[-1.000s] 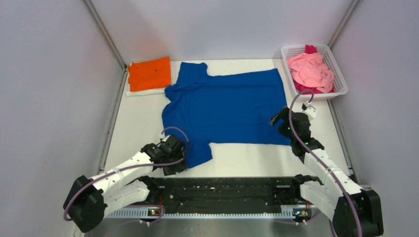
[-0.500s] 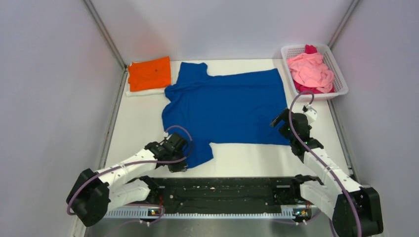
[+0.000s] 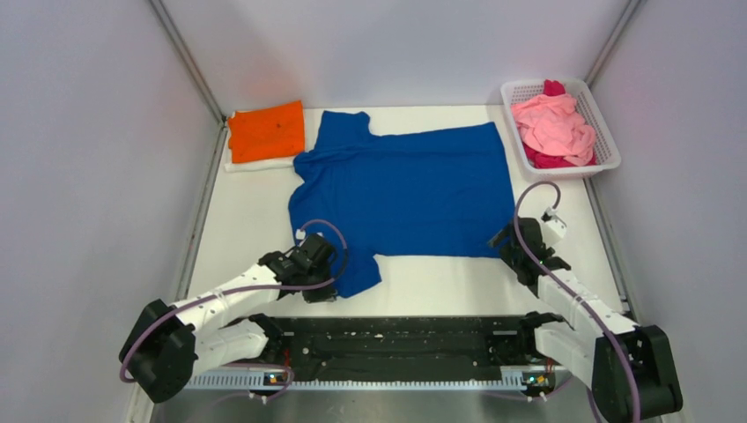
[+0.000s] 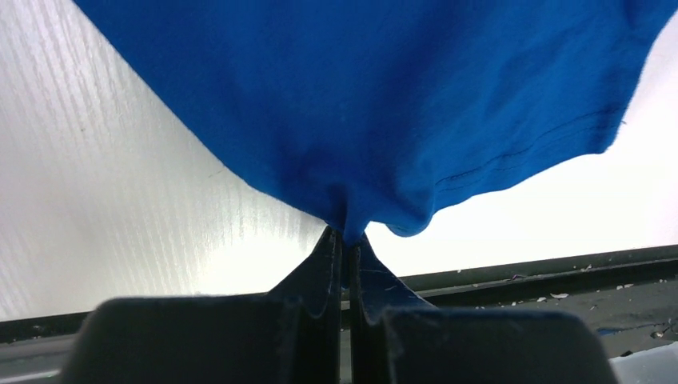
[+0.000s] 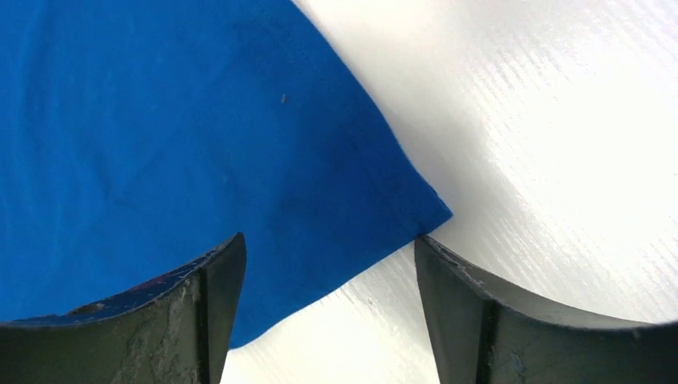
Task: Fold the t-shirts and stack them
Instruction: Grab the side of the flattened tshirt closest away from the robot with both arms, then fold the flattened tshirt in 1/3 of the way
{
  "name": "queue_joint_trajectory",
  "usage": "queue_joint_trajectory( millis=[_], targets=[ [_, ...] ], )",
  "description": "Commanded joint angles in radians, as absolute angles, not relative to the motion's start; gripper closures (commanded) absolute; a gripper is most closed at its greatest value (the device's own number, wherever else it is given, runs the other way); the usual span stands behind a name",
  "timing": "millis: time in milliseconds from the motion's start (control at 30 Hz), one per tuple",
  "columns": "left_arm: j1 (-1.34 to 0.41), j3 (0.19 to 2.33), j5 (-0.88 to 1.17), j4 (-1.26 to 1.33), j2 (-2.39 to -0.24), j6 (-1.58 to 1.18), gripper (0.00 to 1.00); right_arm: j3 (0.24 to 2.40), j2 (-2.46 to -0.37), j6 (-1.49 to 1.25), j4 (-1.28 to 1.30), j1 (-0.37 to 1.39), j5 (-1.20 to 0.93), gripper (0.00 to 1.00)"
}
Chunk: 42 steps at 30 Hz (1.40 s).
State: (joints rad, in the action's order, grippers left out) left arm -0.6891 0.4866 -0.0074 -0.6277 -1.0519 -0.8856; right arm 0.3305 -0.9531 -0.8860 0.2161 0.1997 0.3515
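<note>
Leaves most undone: folded orange cloth tee point(image 3: 266, 130) at eleven o'clock, flat royal-blue cloth tee point(image 3: 405, 189) pinched by left gripper point(image 4: 347, 240), right gripper point(image 5: 328, 240) gaping

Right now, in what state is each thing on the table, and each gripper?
blue t-shirt: spread flat, unfolded.
orange t-shirt: folded, far left corner.
basket: upright, holding cloth.
pink t-shirts: crumpled in the basket.
left gripper: shut on the blue t-shirt's sleeve.
right gripper: open, astride the blue t-shirt's corner.

Lab test cell: white table point(image 3: 247, 229) boxed by plain grey panels point(image 3: 88, 176), metal struts point(image 3: 188, 66).
</note>
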Motion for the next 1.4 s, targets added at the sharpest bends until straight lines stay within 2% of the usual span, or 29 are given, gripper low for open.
queue_joint_trajectory(
  millis=[0, 200, 267, 300, 433, 467, 933, 1367],
  targets=[
    [-0.693, 0.527, -0.006, -0.574, -1.034, -0.844, 1.00, 0.329, -1.016, -0.927, 0.212, 0.194, 0.427, 0.27],
    [-0.692, 0.538, -0.009, -0.577, -1.022, -0.826, 1.00, 0.360, -1.112, -0.926, 0.176, 0.194, 0.434, 0.45],
    [-0.693, 0.541, -0.019, -0.591, -1.015, -0.825, 1.00, 0.365, -1.120, -0.925, 0.176, 0.194, 0.433, 0.59],
    [-0.692, 0.543, -0.021, -0.597, -1.013, -0.825, 1.00, 0.365, -1.118, -0.924, 0.177, 0.194, 0.433, 0.71],
    [-0.692, 0.551, -0.008, -0.632, -0.984, -0.837, 1.00, 0.362, -1.075, -0.922, 0.205, 0.195, 0.428, 0.97],
    [-0.692, 0.555, -0.005, -0.646, -0.976, -0.842, 1.00, 0.363, -1.061, -0.922, 0.217, 0.194, 0.425, 1.00],
    [-0.719, 0.483, 0.146, -0.961, -0.657, -1.059, 1.00, 0.428, -0.741, -0.926, 0.710, 0.195, 0.288, 1.00],
    [-0.785, 0.488, 0.183, -1.057, -0.476, -1.174, 1.00, 0.460, -0.577, -0.981, 0.855, 0.233, 0.229, 1.00]
  ],
)
